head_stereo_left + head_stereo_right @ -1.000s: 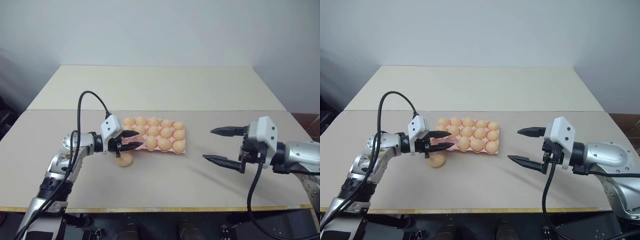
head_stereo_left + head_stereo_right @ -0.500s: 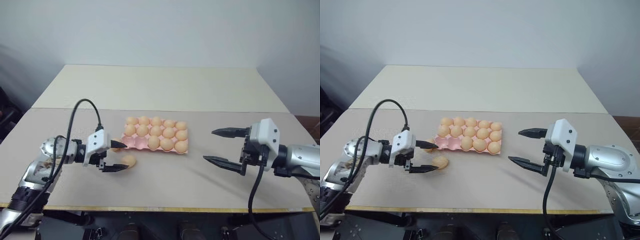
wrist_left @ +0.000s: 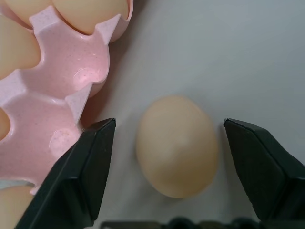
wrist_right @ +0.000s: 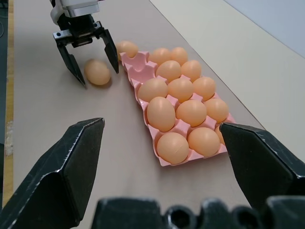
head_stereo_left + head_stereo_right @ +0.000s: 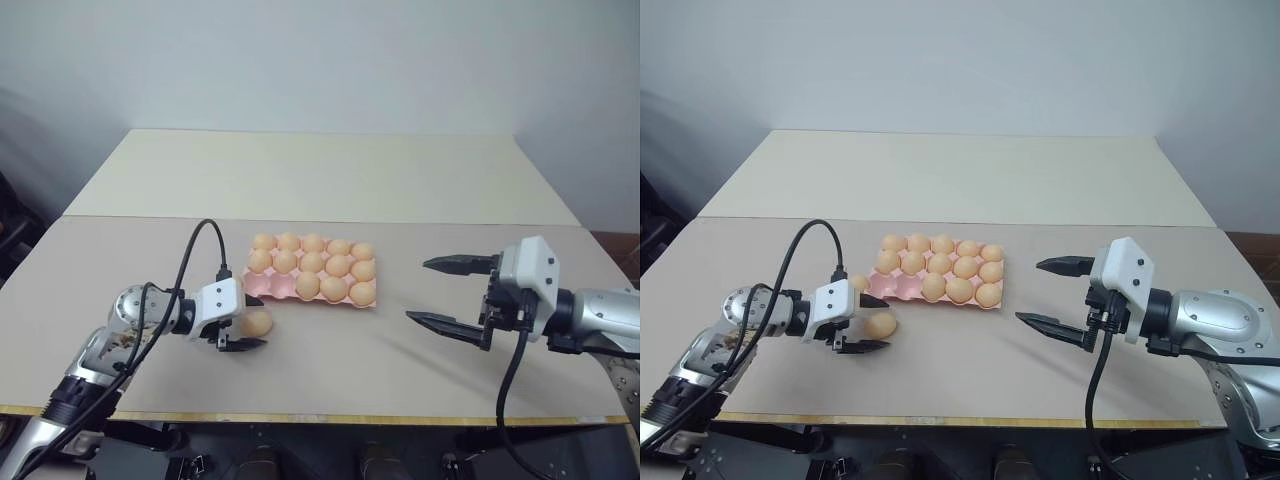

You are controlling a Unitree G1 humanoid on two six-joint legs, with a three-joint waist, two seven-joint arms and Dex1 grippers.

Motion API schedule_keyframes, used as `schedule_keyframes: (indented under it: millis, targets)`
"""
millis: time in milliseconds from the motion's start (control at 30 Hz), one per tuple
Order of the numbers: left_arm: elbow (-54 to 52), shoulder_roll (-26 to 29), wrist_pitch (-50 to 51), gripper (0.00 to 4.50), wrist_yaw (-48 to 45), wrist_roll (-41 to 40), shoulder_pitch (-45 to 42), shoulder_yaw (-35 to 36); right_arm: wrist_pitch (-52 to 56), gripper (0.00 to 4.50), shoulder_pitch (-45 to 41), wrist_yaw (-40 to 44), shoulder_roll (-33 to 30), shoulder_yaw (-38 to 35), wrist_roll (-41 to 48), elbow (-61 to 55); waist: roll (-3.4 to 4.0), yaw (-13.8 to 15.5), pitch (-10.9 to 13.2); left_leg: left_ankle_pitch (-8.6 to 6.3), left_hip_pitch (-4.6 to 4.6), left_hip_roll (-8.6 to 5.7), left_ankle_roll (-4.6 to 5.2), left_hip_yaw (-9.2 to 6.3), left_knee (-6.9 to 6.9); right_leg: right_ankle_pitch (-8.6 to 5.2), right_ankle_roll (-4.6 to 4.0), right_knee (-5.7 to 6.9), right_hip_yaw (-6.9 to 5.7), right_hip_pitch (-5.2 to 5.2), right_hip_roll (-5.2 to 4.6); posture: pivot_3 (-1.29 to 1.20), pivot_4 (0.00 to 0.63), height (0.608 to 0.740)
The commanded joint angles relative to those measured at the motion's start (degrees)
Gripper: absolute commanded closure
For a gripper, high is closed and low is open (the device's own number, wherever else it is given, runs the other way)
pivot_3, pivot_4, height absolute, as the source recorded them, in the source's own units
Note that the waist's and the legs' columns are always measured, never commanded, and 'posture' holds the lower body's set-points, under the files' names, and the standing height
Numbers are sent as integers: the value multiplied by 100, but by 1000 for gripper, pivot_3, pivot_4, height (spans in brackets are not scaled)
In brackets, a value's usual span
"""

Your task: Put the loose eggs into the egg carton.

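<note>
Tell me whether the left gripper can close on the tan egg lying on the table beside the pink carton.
Probably yes. The left gripper is open, one black finger on each side of the loose tan egg, with nothing between them; the pale-pink moulded carton lies just beside one finger.

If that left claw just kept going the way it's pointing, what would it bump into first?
Most likely the loose egg on the table: it lies right between the left gripper's open fingers, apart from both. The egg carton sits just beside that line.

L arm: I see it low, left gripper (image 3: 169,143) fingers spread, pointing down-forward | R arm: raised, right gripper (image 5: 447,294) wide apart, level
</note>
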Motion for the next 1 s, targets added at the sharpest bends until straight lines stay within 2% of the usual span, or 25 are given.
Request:
schedule_keyframes:
  millis: [33, 100, 133, 300, 433, 533, 667, 833, 1000]
  targets:
    - [-38, 36, -109, 1914, -3, 3, -60, 52, 13, 0, -36, -47, -27, -137, 95, -159, 0, -2, 0, 0, 0, 0, 0, 0, 0, 0, 0, 0, 0, 0, 0, 0, 150, 740]
    - [-29, 68, -94, 2526, -16, -25, -80, 98, 3, 0, -41, -54, -21, -130, 89, -145, 0, -1, 0, 0, 0, 0, 0, 0, 0, 0, 0, 0, 0, 0, 0, 0, 150, 740]
    - [-25, 89, -86, 2694, -47, -59, -92, 127, -2, 0, -36, -58, -19, -132, 89, -147, 0, -1, 0, 0, 0, 0, 0, 0, 0, 0, 0, 0, 0, 0, 0, 0, 150, 740]
    - [-77, -60, 420, 2694, -216, -759, -312, 470, -25, 0, -65, -70, -3, -103, 66, -107, 0, -1, 0, 0, 0, 0, 0, 0, 0, 0, 0, 1, -1, -1, 0, 0, 150, 740]
    - [-65, -403, 983, 2694, -50, -1282, -701, 685, -41, 0, -95, -82, 5, -83, 43, -84, 0, 17, 0, 0, 0, 0, 0, -1, 0, 0, 0, 1, -2, 1, 0, 0, 150, 740]
    - [122, -701, 924, 2694, 270, -1151, -960, 648, -58, 0, -80, -78, 10, -95, 37, -88, 0, 19, 0, 0, -1, -1, 0, -1, 1, 0, 1, 0, -2, 2, 0, 0, 150, 740]
    - [680, -1035, 308, 2694, 708, -455, -1284, 281, -66, 0, -82, -100, 20, -89, 18, -106, 0, -2, 0, 0, 1, -2, 0, -2, 1, 1, 0, 1, 0, 2, 0, 0, 150, 740]
    - [1187, -1269, 75, 2694, 748, -251, -1543, 139, -33, 0, -45, -160, 25, -141, 36, -167, 0, -5, 0, 0, 0, -4, 1, -3, 2, 1, 0, 1, 0, 3, 0, 0, 150, 740]
    - [1326, -1348, 122, 1212, 748, -278, -1662, 191, -29, 0, 41, -192, 7, -198, 55, -214, 0, 13, 0, 0, -2, -5, 1, -3, 2, 1, 1, 1, 0, 2, -1, 0, 150, 740]
